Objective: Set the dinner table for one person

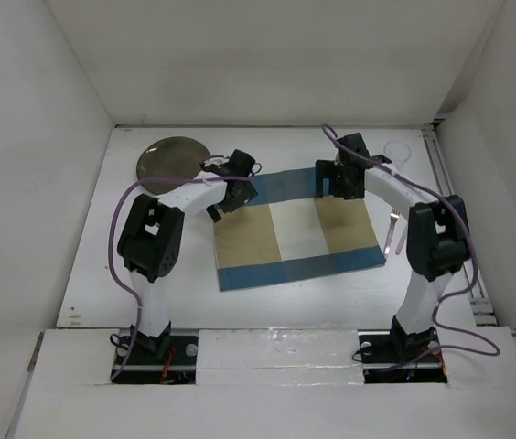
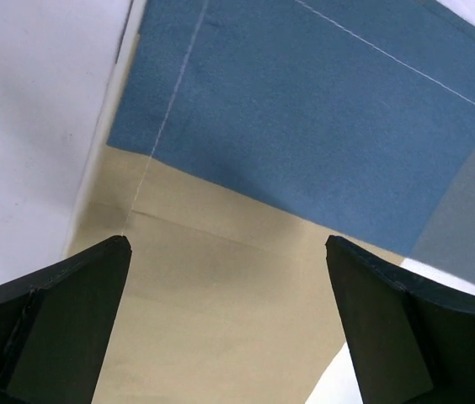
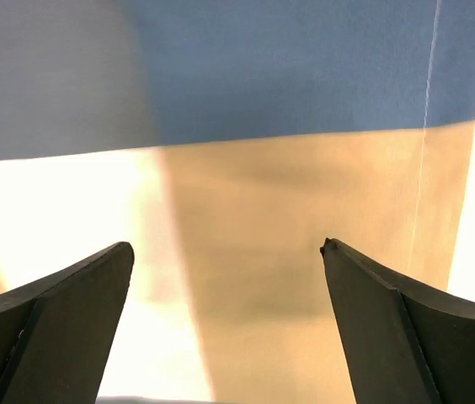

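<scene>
Both left gripper (image 2: 227, 242) and right gripper (image 3: 227, 246) gape empty over the laid placemat (image 1: 295, 229); plate (image 1: 171, 163) waits at tabletop's (image 1: 331, 293) far-left corner, fork (image 1: 392, 229) by right edge.

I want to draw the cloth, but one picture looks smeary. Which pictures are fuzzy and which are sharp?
Right wrist view: the cloth is smeared, its colour edges soft. Left wrist view: sharp, even the white stitching shows. Top view: clear and evenly lit, with the plate faintly shiny.

placemat (image 1: 295, 229): centre of dinner table (image 1: 331, 293) | plate (image 1: 171, 163): far-left of it | fork (image 1: 391, 229): right
</scene>
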`<state>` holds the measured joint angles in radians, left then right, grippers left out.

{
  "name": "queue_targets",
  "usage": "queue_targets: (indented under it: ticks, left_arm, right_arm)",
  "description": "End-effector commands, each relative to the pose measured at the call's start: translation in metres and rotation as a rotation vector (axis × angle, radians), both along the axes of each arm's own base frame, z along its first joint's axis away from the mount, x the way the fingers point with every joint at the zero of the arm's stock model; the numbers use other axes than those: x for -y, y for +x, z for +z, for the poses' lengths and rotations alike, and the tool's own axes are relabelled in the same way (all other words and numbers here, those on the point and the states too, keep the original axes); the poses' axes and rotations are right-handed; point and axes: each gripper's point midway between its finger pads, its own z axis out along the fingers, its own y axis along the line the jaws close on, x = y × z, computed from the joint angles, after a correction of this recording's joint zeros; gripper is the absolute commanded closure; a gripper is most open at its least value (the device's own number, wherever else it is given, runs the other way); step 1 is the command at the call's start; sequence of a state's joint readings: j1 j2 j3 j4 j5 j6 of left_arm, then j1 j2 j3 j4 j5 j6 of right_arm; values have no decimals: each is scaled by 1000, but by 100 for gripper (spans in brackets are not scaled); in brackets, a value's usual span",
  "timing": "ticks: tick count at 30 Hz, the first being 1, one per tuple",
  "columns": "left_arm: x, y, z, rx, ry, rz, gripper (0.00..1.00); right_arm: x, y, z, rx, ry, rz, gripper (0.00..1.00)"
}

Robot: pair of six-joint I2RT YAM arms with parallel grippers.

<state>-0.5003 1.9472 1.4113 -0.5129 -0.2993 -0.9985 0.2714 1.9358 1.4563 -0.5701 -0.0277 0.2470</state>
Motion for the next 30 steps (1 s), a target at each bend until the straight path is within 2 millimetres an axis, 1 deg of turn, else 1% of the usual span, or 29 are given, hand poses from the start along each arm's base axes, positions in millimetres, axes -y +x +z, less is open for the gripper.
queue_targets:
  ticks: [1, 2, 3, 4, 5, 6, 7, 8, 9, 10, 11, 12, 13, 14, 15, 17, 18, 19, 20, 22, 23, 24, 27, 28, 29, 30]
  left_arm:
    - [9, 3, 66, 126, 53, -85, 0]
    - [9, 0, 71, 132, 60, -90, 0]
    - [3, -7, 75, 133, 69, -86, 0]
    - [5, -16, 74, 131, 61, -83, 0]
    - [3, -24, 70, 115, 53, -82, 0]
    - [4, -28, 67, 117, 22, -70, 0]
    - [3, -44, 57, 93, 13, -88, 0]
    - [6, -51, 52, 76, -21, -93, 0]
    - [5, -56, 48, 68, -34, -86, 0]
    - [7, -65, 38, 57, -42, -74, 0]
    - [15, -74, 37, 54, -50, -87, 0]
    - [19, -76, 38, 69, -45, -76, 0]
    - [23, -81, 34, 64, -33, -68, 0]
    - [31, -91, 23, 39, -15, -70, 0]
    - [36, -92, 21, 32, -6, -66, 0]
    - [40, -98, 14, -13, 28, -49, 0]
    - [42, -103, 0, -41, 57, -24, 0]
    - [39, -103, -5, -52, 79, 0, 0]
    - [36, -112, -12, -85, 108, 6, 0]
    - [33, -116, -26, -123, 135, 48, 0]
    - [34, -115, -28, -125, 137, 48, 0]
    - [33, -116, -36, -142, 155, 48, 0]
    - [27, -108, -40, -148, 162, 51, 0]
    - [24, -103, -42, -154, 167, 56, 0]
    - [25, -100, -43, -152, 154, 55, 0]
    - [25, -99, -46, -153, 158, 41, 0]
  right_arm:
    - [-34, 3, 72, 247, 76, 15, 0]
    - [-35, -3, 71, 252, 66, 4, 0]
    - [-40, -10, 69, 253, 64, 9, 0]
    - [-48, -24, 56, 234, 57, 28, 0]
    - [-50, -29, 50, 218, 53, 22, 0]
    - [-49, -33, 45, 214, 32, 20, 0]
    - [-51, -36, 44, 207, 24, 15, 0]
    - [-47, -39, 28, 171, -6, 9, 0]
    - [-47, -44, 20, 147, -28, 14, 0]
    - [-46, -41, 17, 148, -47, 15, 0]
    - [-44, -41, 8, 123, -69, 11, 0]
    - [-41, -39, 5, 115, -93, 12, 0]
    - [-39, -36, 2, 110, -115, 3, 0]
    - [-37, -31, 0, 107, -117, -6, 0]
    - [-41, -27, -6, 78, -124, 15, 0]
    - [-46, -19, -7, 64, -97, 41, 0]
    - [-43, -15, -11, 37, -113, 42, 0]
    - [-46, -15, -14, 14, -113, 60, 0]
    - [-45, -15, -16, -4, -126, 71, 0]
    - [-42, -18, -23, -45, -152, 70, 0]
    - [-41, -21, -24, -56, -157, 70, 0]
    - [-37, -29, -32, -83, -168, 72, 0]
    - [-27, -38, -33, -88, -193, 34, 0]
    - [-26, -41, -28, -82, -184, 22, 0]
    - [-25, -49, -33, -89, -198, 27, 0]
    - [-22, -52, -34, -92, -204, 15, 0]
